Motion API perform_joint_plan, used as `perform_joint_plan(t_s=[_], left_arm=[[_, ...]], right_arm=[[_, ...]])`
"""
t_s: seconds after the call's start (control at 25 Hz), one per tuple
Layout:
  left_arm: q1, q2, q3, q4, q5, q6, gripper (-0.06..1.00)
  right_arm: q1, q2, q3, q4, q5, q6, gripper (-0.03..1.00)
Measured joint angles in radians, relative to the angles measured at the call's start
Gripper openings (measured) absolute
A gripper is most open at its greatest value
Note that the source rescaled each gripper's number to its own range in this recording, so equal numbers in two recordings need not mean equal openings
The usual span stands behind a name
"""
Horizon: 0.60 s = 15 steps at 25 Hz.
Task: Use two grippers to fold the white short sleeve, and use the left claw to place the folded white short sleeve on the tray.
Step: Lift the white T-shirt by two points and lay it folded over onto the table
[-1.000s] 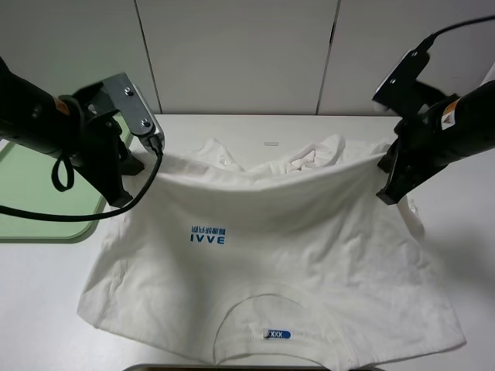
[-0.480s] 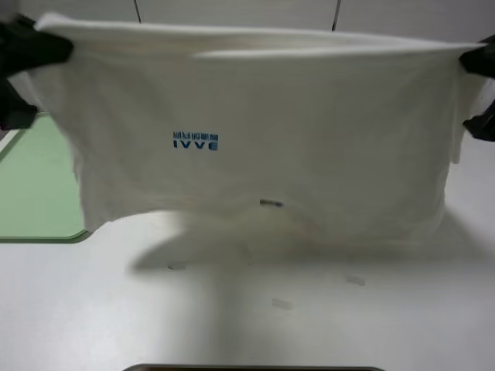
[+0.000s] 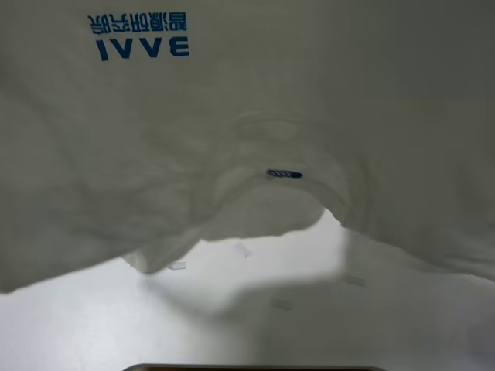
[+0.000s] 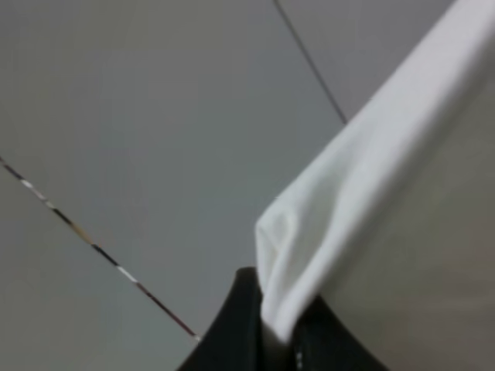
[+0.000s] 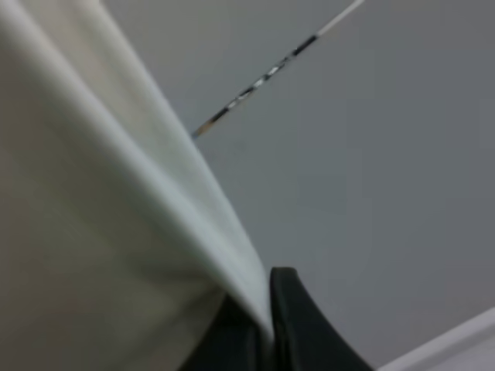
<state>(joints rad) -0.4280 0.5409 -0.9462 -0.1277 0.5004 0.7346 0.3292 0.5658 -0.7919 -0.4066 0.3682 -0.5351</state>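
Two grippers are engaged, each clamped on cloth. The left gripper (image 4: 278, 313) has its black fingers (image 4: 232, 328) closed on a folded edge of the white short sleeve (image 4: 363, 178). The fabric is pinched between them and runs taut away from the grip. The right gripper (image 5: 259, 313) is likewise closed on a folded edge of the same garment, which rises out of the pinch. Grey wall panels (image 4: 139, 116) with thin seams stand behind both.

From the high camera neither gripper can be seen. The garment hangs spread close before the lens and fills the view except for a band from about 4 to 8 o'clock, where the white desk (image 3: 232, 328) shows.

- The blue print (image 3: 143, 45) sits at 11 o'clock and reads upside down.
- The blue neck label (image 3: 285, 174) lies just right of centre, above the curved neckline.
- The garment's shadow falls on the desk below its lower edge.
- Whether that edge touches the desk cannot be determined.
- Several small pale scraps (image 3: 177, 265) lie on the desk near 6 o'clock.
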Motion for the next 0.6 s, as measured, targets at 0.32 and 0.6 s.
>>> perform_joint_plan(t_s=[0.32, 0.6], left_arm=[[0.000, 0.150, -0.016, 0.027, 0.212, 0.000, 0.00], [0.001, 0.626, 0.003, 0.284, 0.268, -0.017, 0.00]], right_arm=[[0.000, 0.380, -0.080, -0.018, 0.049, -0.005, 0.00], [0.000, 0.980, -0.126, -0.224, -0.042, 0.018, 0.00]])
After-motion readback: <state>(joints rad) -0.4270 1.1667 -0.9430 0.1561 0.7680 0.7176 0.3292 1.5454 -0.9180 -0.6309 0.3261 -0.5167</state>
